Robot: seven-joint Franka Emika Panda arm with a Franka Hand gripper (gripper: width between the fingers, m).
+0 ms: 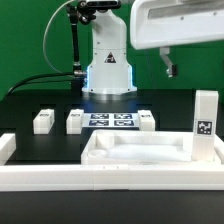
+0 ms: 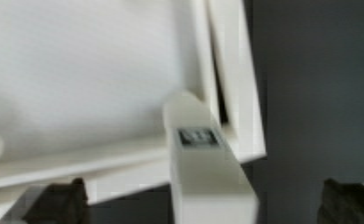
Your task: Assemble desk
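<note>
The white rimmed tabletop panel [image 1: 140, 152] lies flat near the front, and its corner shows in the wrist view [image 2: 108, 90]. One square leg post [image 1: 206, 124] with a tag stands upright at the panel's corner on the exterior view's right; it also shows end-on in the wrist view [image 2: 204, 160]. Three more leg posts [image 1: 43, 120], [image 1: 76, 121], [image 1: 146, 121] lie on the black table behind the panel. My gripper [image 1: 170, 66] hangs well above the upright post. In the wrist view the gripper [image 2: 204, 204] is open, with its dark fingertips [image 2: 58, 202] wide on either side of the post and not touching it.
The long white barrier wall [image 1: 90, 180] runs along the front and up the exterior view's left side. The marker board [image 1: 112, 120] lies between the loose posts, in front of the robot base [image 1: 108, 75]. A green backdrop stands behind.
</note>
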